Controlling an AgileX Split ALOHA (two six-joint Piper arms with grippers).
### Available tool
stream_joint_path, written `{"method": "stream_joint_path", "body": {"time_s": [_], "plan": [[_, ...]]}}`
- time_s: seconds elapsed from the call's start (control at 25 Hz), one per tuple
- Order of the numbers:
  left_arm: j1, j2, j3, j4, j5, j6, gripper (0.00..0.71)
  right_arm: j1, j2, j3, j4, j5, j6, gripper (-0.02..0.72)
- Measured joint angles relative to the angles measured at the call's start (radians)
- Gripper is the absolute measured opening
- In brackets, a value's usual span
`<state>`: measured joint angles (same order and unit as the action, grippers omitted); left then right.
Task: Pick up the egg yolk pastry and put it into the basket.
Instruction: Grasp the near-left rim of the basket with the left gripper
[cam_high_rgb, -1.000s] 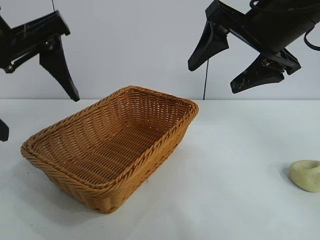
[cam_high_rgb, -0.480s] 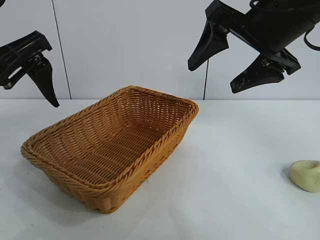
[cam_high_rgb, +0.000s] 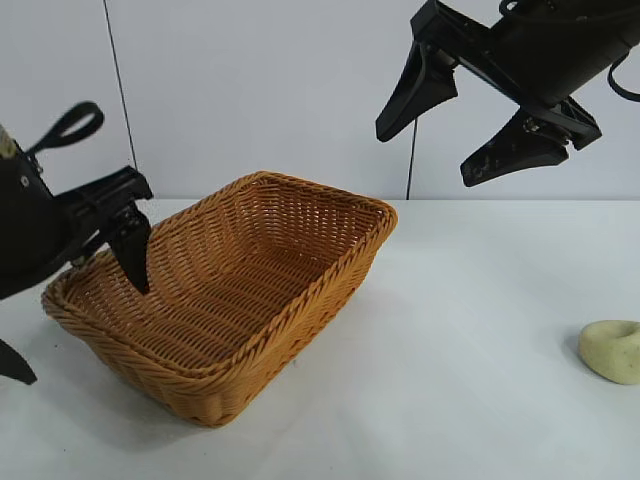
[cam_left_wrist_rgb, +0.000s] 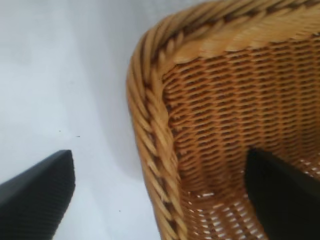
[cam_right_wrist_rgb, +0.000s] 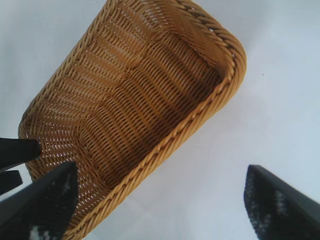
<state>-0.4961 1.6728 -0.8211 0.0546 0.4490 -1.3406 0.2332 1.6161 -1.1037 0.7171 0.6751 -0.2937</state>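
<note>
Left gripper, lower left, jaws apart astride the basket rim, risks shoving it; right gripper open upper right; egg yolk pastry untouched lower right.

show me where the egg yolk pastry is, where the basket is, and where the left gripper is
egg yolk pastry (cam_high_rgb: 611, 351): exterior view, on its pale rounded side.
basket (cam_high_rgb: 331, 270): exterior view, on the braided rim of its right long side.
left gripper (cam_left_wrist_rgb: 160, 195): left wrist view, midway between its open fingertips, astride the basket's corner rim.
</note>
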Motion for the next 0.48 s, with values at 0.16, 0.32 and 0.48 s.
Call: {"method": "stream_joint_path", "body": {"time_s": [0.16, 0.32, 0.48], "plan": [[0.000, 0.071, 0.000, -0.045, -0.054, 0.011, 0.661, 0.000, 0.000, 0.000, 0.000, 0.000, 0.000, 0.646], [0.000, 0.090, 0.000, -0.076, -0.087, 0.031, 0.661, 0.000, 0.000, 0.000, 0.000, 0.000, 0.000, 0.646], [0.000, 0.102, 0.000, -0.079, -0.104, 0.036, 0.661, 0.000, 0.000, 0.000, -0.002, 0.000, 0.000, 0.646]]}}
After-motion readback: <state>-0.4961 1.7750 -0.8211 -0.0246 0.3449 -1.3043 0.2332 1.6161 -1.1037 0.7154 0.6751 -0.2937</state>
